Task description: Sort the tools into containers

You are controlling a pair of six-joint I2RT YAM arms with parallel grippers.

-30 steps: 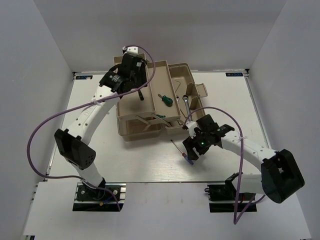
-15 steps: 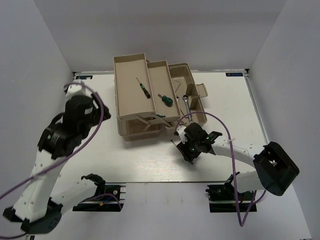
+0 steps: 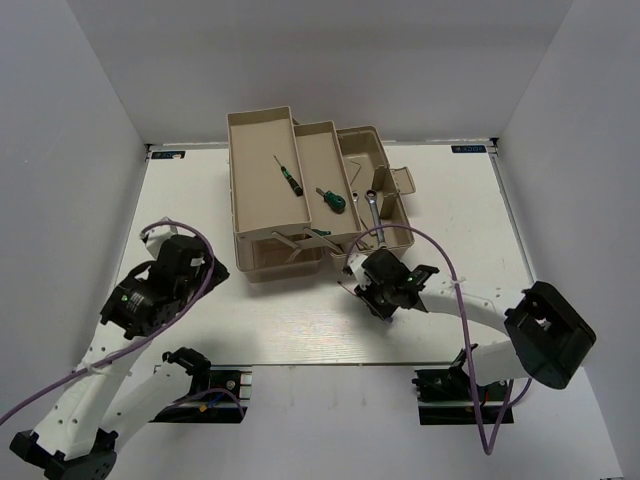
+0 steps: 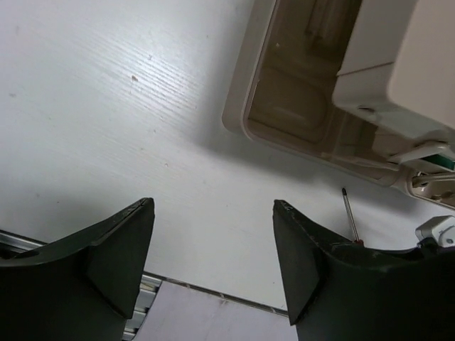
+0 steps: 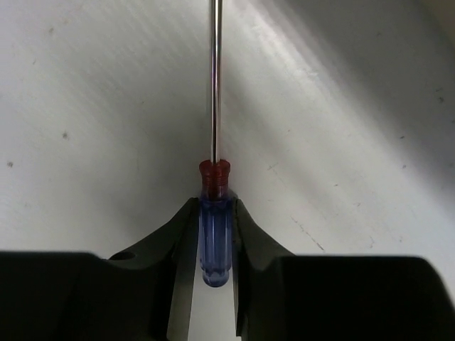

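The jaws of my right gripper [image 5: 213, 207] pinch the blue-red screwdriver [image 5: 215, 106] by its handle, shaft pointing to 12 o'clock.

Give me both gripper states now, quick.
Left gripper: open, holding nothing.
Right gripper: closed on the blue-red-handled screwdriver, at its handle.

From above I see the open toolbox [image 3: 262, 258] at the back of the table [image 3: 190, 200], with a slim dark-handled screwdriver [image 3: 287, 175] in its left tray, a green-handled screwdriver [image 3: 333, 199] in the middle tray and a silver wrench [image 3: 371, 203] further right. My right gripper [image 3: 366, 293] sits low just in front of the box, a thin-shafted screwdriver [image 3: 346, 290] poking out on its left. My left gripper [image 3: 208, 268] hangs well off to the left, apart from the box.
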